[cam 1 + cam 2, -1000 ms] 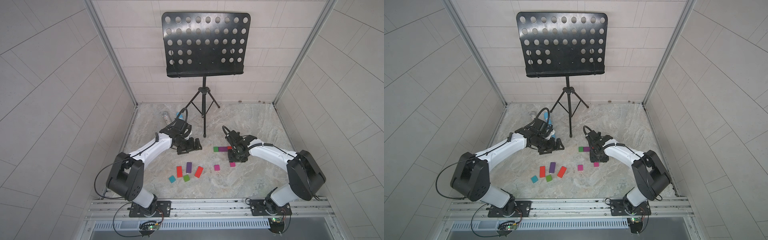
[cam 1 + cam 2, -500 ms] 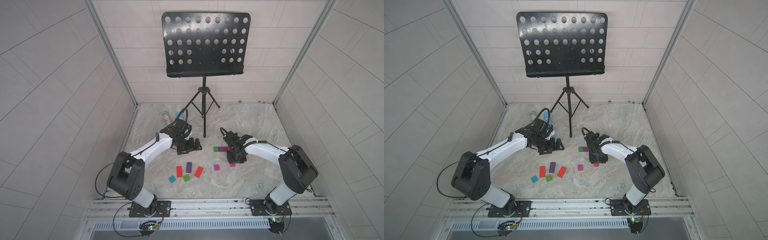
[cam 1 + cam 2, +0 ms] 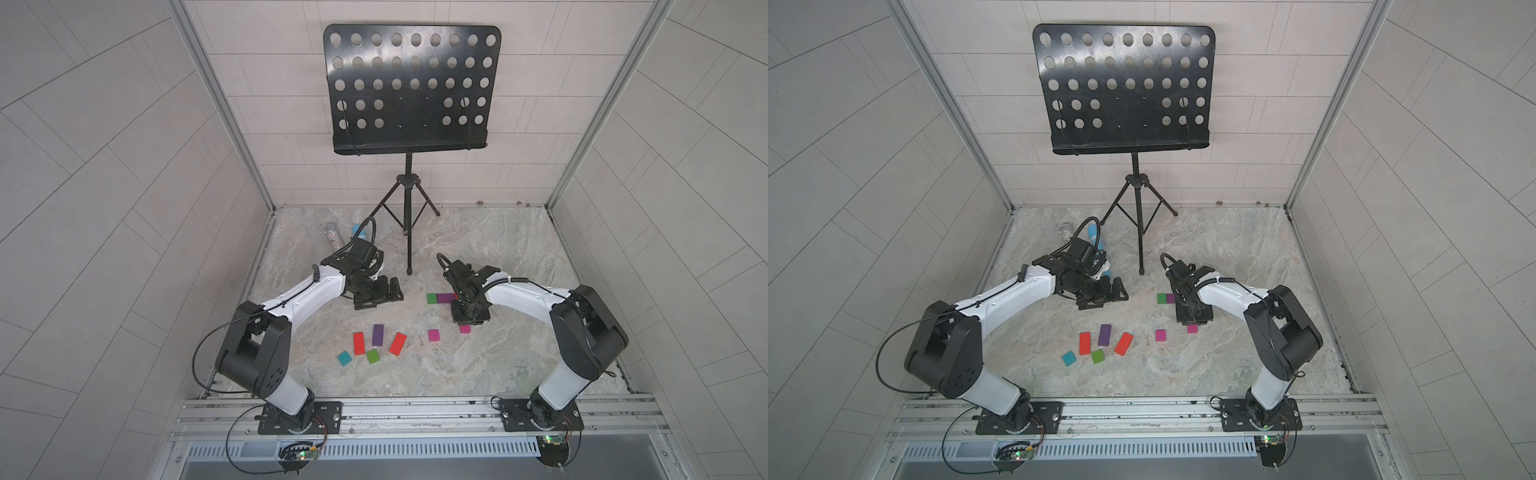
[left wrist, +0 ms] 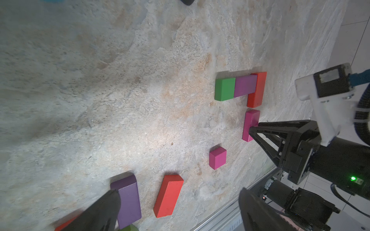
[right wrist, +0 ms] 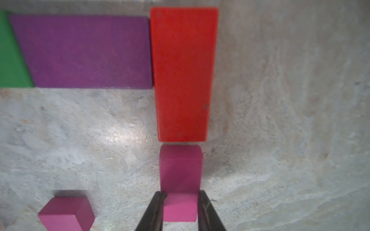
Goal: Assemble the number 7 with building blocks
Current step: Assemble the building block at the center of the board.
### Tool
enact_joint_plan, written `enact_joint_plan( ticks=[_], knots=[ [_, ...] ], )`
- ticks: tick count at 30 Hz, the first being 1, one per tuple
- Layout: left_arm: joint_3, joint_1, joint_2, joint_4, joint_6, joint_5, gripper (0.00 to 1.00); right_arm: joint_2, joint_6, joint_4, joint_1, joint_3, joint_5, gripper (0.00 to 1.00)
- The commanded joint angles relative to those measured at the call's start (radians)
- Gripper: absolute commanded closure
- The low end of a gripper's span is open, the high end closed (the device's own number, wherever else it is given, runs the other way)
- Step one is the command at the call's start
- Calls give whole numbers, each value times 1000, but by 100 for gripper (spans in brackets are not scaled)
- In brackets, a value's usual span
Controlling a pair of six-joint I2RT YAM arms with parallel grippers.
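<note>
- The desk [image 3: 478, 249] is pale marbled stone, walled on three sides by grey-white tile. A black perforated music stand [image 3: 409, 89] on a tripod stands at the back.
- Compared with a second ago, the right arm's elbow has swung inward and the right gripper [image 5: 180, 193] has narrowed. It is now clenched on the sides of the long magenta block [image 5: 180, 170], at the end nearest it. The blocks lie where they did.
- Straight ahead of that gripper, past the magenta block and a thin gap, lies a red block [image 5: 183, 76]. A purple block [image 5: 84, 52] butts against its side, with a green block [image 5: 10, 50] touching the purple one's far end.
- A magenta square [image 5: 66, 214] sits just beside the right gripper, on the left arm's side, not touching it.
- The left gripper [image 3: 378, 296] is spread wide, holding nothing, well above the desk.
- The loose blocks [image 3: 377, 334] lie near the left gripper, toward the robot's base: two red, one purple, one green, one teal.
</note>
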Motion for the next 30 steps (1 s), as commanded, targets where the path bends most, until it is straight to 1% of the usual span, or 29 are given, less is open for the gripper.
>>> enact_joint_plan(
  ticks=[1, 11, 21, 30],
  knots=[
    [0, 9, 8, -5, 22, -8, 0, 39, 7, -8, 1, 0, 19, 70],
    [-9, 16, 0, -7, 25, -6, 0, 50, -1, -25, 1, 12, 28, 70],
    [-14, 17, -4, -2, 23, -3, 0, 4, 5, -27, 8, 6, 30, 57],
    [-22, 19, -10, -1, 22, -5, 0, 20, 11, -25, 8, 2, 22, 59]
  ],
)
